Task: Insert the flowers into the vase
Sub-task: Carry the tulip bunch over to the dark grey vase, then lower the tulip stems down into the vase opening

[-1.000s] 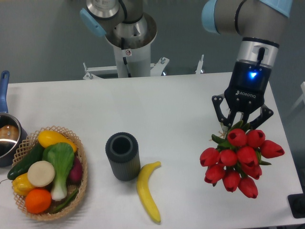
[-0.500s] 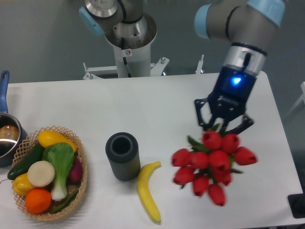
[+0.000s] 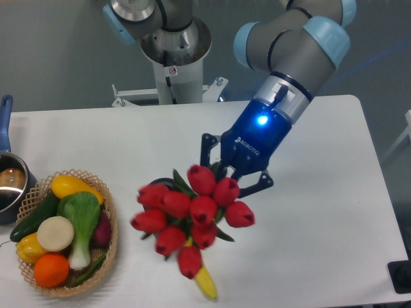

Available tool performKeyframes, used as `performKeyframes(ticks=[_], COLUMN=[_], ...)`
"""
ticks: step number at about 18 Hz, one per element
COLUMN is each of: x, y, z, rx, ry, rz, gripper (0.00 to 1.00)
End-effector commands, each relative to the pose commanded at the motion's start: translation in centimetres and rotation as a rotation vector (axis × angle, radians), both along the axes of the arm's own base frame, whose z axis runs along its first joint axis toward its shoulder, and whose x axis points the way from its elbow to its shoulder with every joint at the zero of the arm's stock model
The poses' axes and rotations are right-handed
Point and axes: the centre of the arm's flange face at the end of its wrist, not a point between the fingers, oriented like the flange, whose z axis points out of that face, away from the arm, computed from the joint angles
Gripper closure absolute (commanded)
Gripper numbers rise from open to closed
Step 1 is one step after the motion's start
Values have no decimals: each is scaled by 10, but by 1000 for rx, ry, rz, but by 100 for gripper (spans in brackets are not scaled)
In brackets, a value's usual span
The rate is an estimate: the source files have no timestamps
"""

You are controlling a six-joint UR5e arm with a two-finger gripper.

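Tool [image 3: 226, 172] grips flowers [image 3: 190, 215]; vase apparently hidden beneath; basket [image 3: 109, 221] holds vegetables.

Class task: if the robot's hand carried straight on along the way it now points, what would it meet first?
The hand, shut on the flowers, points down-left. Those tulips lead, so they would probably reach the vase, almost hidden behind them. Depth is unclear.

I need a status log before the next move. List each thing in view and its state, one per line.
gripper: shut on the flowers, carrying them above the table
flowers: held in the air, covering the vase
vase: almost wholly hidden behind the flowers
banana: lying on the table, only its tip visible
basket: full of produce
pot: at the left edge, cut off by the frame
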Motion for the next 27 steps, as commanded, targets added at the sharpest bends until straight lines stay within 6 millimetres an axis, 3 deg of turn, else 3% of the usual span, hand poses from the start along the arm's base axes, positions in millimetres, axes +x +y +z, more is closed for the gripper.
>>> performKeyframes(ticks=[3,8,13,16,27], x=[16,33,42,57,57], y=[7,-8,-15,-22,-32], z=[-18,-57,-63,-73,-100], rx=[41,164,175,197,213], ry=[42,-11,-35,-40,-67], rz=[-56,-117,-119,-129,-119], gripper=[75,75,75,75,75])
